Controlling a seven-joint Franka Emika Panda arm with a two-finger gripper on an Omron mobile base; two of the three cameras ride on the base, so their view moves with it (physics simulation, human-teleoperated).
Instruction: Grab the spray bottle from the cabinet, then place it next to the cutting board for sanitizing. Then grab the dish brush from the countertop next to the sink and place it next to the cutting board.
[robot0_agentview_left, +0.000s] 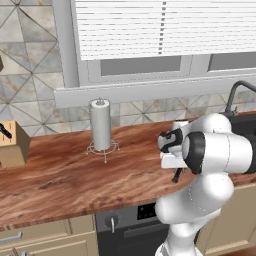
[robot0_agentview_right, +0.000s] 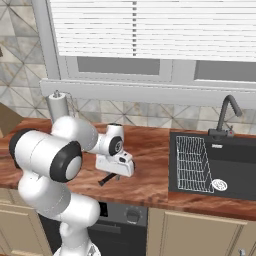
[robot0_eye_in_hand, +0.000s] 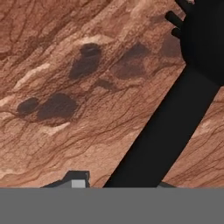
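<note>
The dish brush (robot0_eye_in_hand: 166, 131) lies flat on the countertop (robot0_agentview_left: 65, 175), near its front edge and to the left of the sink (robot0_agentview_right: 230, 165). From the hand camera its black handle runs as a broad dark diagonal from the bottom centre to the top right, where it widens into a head with short stubby bristles. From the right base camera a short piece of the handle (robot0_agentview_right: 106, 179) pokes out on the wood just below the hand.

The gripper (robot0_agentview_right: 116, 172) points straight down over the brush, its white body low above the wood. 2 finger tips (robot0_eye_in_hand: 78, 180) show at the bottom edge of the hand camera, 1 on each side of the handle. Whether the jaws have clamped the handle or merely straddle it cannot be told from these pictures.

The step in hand looks like the second pickup, taking the brush. The next move calls for a firm pinch on the slim handle, then a straight lift before carrying it to the cutting board.

Bare wood surrounds the brush. A paper towel holder (robot0_agentview_left: 101, 127) stands well apart toward the back wall, a knife block (robot0_agentview_left: 12, 142) sits at the far left end, and the sink's near edge lies to the right.
</note>
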